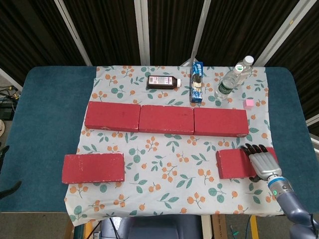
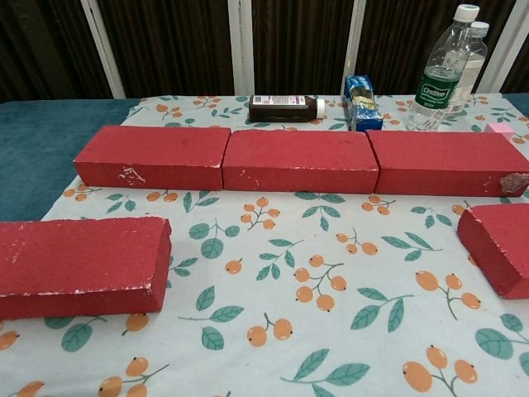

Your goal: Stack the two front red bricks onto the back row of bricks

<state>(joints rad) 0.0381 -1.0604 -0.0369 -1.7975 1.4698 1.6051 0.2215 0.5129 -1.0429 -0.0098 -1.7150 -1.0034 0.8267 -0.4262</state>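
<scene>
Three red bricks form the back row (image 1: 166, 119) (image 2: 299, 160) across the floral cloth. The front left red brick (image 1: 93, 168) (image 2: 80, 265) lies alone near the cloth's left edge. On the right end of the front right red brick (image 1: 237, 164) (image 2: 498, 246) lies my right hand (image 1: 262, 162), palm down, its fingers (image 1: 254, 149) reaching over the top to the far edge; the thumb is at the near side. Dark fingertips of my left hand (image 1: 10, 189) show at the left edge of the head view, too little to read. The chest view shows neither hand.
Behind the back row lie a brown bottle (image 1: 163, 82) on its side, a blue carton (image 1: 197, 82), a clear water bottle (image 1: 232, 79) and a small pink cube (image 1: 249, 103). The teal table (image 1: 45, 109) extends past the cloth on both sides.
</scene>
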